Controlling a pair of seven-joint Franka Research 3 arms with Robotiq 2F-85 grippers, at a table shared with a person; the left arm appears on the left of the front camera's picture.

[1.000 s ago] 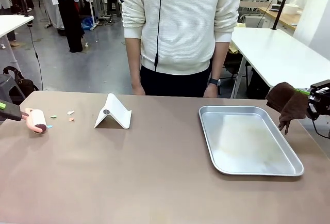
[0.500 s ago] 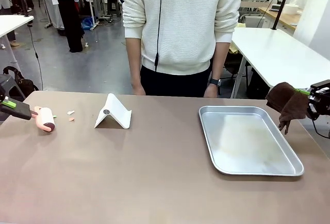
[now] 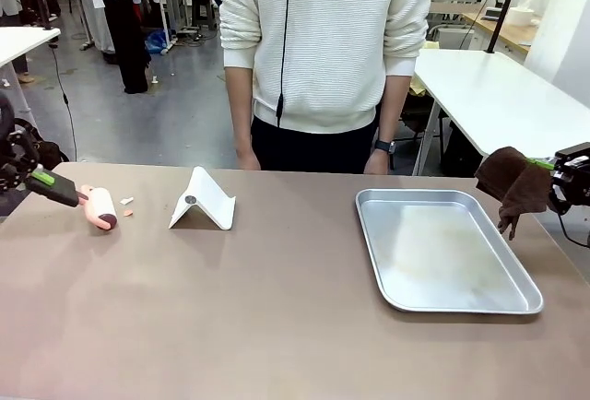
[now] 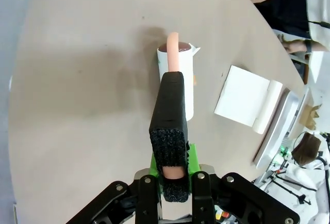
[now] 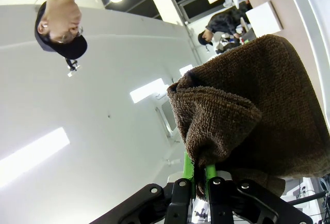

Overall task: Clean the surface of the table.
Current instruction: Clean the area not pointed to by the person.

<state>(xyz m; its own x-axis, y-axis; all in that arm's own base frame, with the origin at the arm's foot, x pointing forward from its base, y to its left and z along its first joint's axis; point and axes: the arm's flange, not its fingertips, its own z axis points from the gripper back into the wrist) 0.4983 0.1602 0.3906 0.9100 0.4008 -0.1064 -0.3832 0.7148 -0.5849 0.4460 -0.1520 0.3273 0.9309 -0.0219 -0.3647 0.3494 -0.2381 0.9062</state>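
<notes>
Gripping the lint roller (image 3: 101, 208) by its handle at left, the left gripper (image 3: 57, 192) should press the roll flat and draw it over the paper scraps (image 3: 126, 203) just right of it on the table (image 3: 277, 317), which spans the lower frame; at far right the right gripper (image 3: 556, 182) pinches a brown cloth (image 3: 512, 183).

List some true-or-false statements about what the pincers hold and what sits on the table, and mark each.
The left pincer grips a lint roller by its handle. True.
The right pincer holds a brown cloth inside the tray. False: the cloth hangs in the air right of the tray.
Paper scraps lie in the tray. False: the scraps lie on the table beside the roller.
A white folded stand sits between roller and tray. True.
</notes>
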